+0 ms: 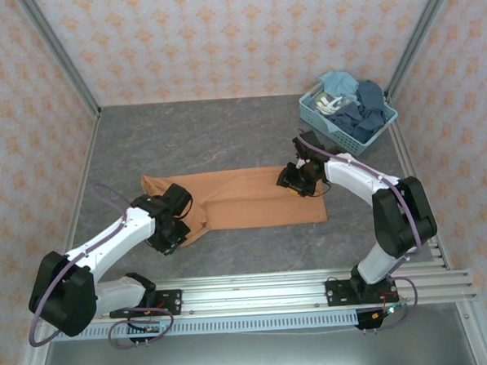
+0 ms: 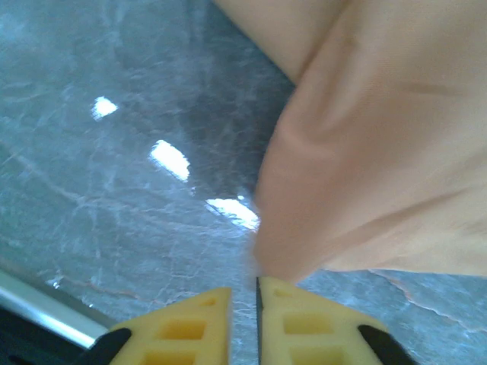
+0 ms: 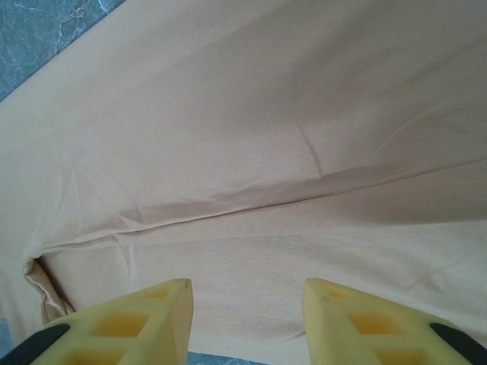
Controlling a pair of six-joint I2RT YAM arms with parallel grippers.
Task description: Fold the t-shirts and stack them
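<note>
Top external. An orange-tan t-shirt (image 1: 253,200) lies folded into a long band across the middle of the grey table (image 1: 184,136), its chest print hidden. The left gripper (image 1: 171,235) sits at the band's lower left corner and the right gripper (image 1: 296,180) on its upper right edge. Both sets of fingers are covered by their own wrists, so their spread is unreadable here. A pale blue basket (image 1: 318,121) stands at the far right corner, well apart from the shirt, and holds bundled cloths (image 1: 358,111) in blue and pale tones, their kind unclear.

Left wrist. The yellow fingertips of the left gripper (image 2: 243,293) are cut off by the bottom edge, with only a thin slit between them. A blurred peak of the t-shirt (image 2: 380,152) comes down to that slit. I cannot tell whether it is pinched or merely touching. The table (image 2: 114,190) shows glare spots.

Right wrist. The jaws of the right gripper (image 3: 247,293) stand clearly apart with nothing between them, over a creased fold of the t-shirt (image 3: 266,152). A sliver of table (image 3: 46,30) shows at the top left.
</note>
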